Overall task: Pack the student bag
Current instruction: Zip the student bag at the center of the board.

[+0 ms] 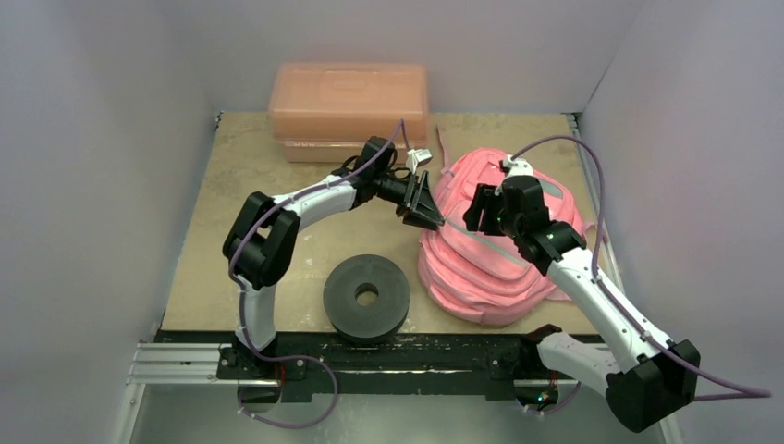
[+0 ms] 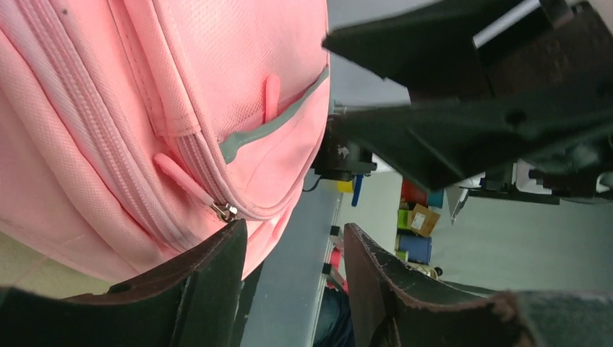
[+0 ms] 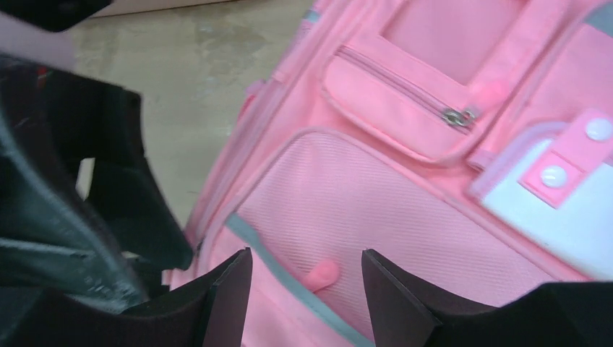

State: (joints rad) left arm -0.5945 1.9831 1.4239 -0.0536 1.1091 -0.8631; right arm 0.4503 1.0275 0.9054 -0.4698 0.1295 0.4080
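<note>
The pink student bag (image 1: 481, 268) lies on the right half of the table, front pockets up, its zips shut. My left gripper (image 1: 427, 215) is open at the bag's left edge; in the left wrist view (image 2: 295, 246) one finger sits just below a metal zip slider (image 2: 225, 211) with a pink pull tab. My right gripper (image 1: 476, 211) is open above the bag's upper front; in the right wrist view (image 3: 307, 271) its jaws straddle a pink pull tab (image 3: 323, 275) by the grey trim (image 3: 289, 278) of the mesh pocket. It holds nothing.
A rigid salmon-pink plastic box (image 1: 349, 106) stands at the back of the table. A black ring-shaped roll (image 1: 366, 296) lies near the front edge, left of the bag. Grey walls enclose the table on three sides.
</note>
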